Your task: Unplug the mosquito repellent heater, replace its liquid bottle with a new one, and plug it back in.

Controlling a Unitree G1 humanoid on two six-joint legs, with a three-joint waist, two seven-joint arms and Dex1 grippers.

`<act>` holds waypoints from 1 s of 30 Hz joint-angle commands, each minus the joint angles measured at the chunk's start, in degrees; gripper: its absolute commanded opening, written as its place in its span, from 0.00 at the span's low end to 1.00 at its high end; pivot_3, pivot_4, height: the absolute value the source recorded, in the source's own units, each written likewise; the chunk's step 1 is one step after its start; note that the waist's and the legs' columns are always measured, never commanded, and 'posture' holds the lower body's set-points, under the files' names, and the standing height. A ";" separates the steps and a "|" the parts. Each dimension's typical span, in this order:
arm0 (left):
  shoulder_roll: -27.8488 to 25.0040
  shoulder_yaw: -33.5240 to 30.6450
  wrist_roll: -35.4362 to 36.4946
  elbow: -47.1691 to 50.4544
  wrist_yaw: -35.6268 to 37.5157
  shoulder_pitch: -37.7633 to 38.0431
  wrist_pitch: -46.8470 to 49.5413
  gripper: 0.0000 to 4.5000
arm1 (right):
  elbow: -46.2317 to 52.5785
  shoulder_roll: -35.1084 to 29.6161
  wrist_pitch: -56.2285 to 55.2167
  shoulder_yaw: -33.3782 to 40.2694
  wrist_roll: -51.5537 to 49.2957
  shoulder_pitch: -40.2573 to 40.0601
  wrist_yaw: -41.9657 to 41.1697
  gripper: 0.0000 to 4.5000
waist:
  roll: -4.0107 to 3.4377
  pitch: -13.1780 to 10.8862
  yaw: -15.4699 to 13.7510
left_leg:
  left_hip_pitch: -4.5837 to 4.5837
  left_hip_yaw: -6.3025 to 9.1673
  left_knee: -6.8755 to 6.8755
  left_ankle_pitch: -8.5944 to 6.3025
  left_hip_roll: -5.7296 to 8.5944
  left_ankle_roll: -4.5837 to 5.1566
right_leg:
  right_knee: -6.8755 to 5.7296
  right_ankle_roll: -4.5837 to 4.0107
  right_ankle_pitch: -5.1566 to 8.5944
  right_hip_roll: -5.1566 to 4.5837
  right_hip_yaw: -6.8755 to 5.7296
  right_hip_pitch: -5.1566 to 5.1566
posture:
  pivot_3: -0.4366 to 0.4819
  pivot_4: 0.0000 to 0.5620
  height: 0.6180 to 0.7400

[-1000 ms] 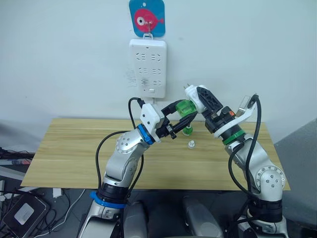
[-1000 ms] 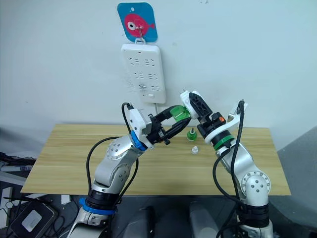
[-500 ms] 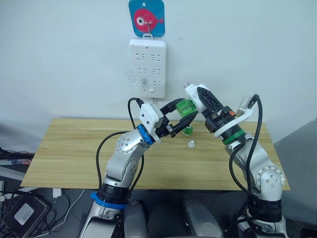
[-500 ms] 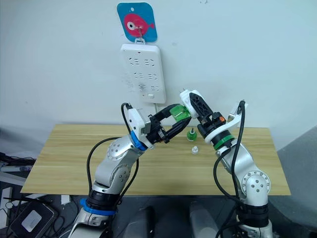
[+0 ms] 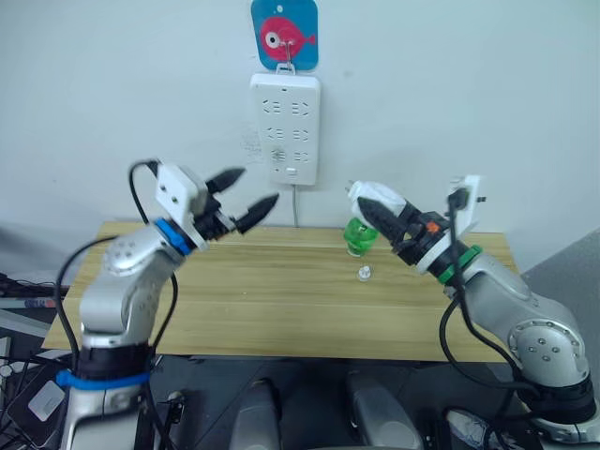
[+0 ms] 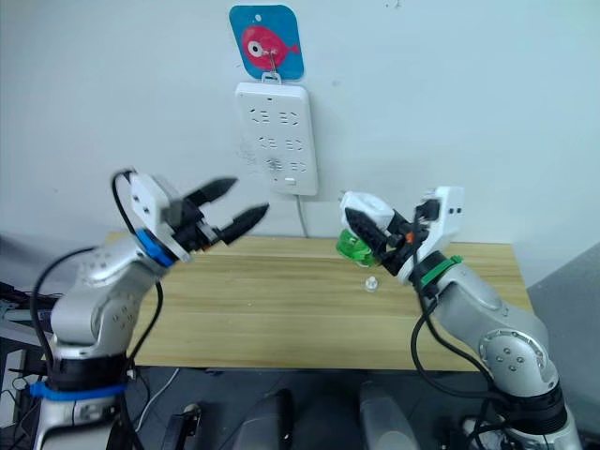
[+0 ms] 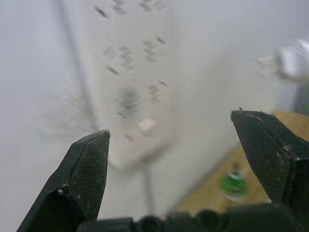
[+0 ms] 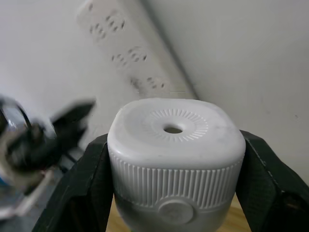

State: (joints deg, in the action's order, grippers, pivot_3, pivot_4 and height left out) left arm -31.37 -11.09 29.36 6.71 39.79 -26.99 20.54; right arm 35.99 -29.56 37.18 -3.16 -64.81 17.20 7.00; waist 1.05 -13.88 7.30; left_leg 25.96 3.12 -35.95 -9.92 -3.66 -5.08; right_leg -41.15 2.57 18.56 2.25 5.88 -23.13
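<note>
My right gripper (image 5: 378,210) is shut on the white mosquito repellent heater (image 5: 368,198), holding it above the table's back right with its prongs toward the wall. The heater's round vent (image 8: 172,129) faces the right wrist camera, between the black fingers (image 8: 79,193). A green bottle (image 5: 355,234) shows directly under the heater. I cannot tell whether it is fitted into the heater or stands behind it. In the left wrist view a green bottle (image 7: 234,183) stands on the table. My left gripper (image 5: 246,190) hangs open and empty at the left, pointing at the wall.
A white power strip (image 5: 284,127) hangs on the wall below a blue fish card (image 5: 284,33), its cord dropping behind the wooden table (image 5: 234,300). A small white cap (image 5: 362,273) lies on the table in front of the green bottle.
My left gripper has let go of the green bottle at the heater and swung away left, now open and empty. The right gripper has turned the heater. The camera shifted slightly.
</note>
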 commanded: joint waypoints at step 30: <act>4.15 7.72 -9.98 -39.44 21.02 -28.48 -14.15 0.99 | 6.37 3.66 4.39 -3.45 18.58 3.03 -12.05 0.66 | 0.08 -0.06 0.23 | 0.06 0.07 -0.02 0.00 0.04 0.00 | -0.01 -0.03 -0.02 -0.02 -0.08 0.02 | 0.25 0.43 0.82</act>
State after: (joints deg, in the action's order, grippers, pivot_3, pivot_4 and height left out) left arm -27.24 -2.85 18.93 -33.31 60.21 -54.04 7.24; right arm 40.27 -26.26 42.05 -7.47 -46.53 18.97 -4.42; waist 1.13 -13.94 7.53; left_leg 26.01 3.19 -35.96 -9.92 -3.63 -5.08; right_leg -41.16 2.55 18.54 2.24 5.80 -23.12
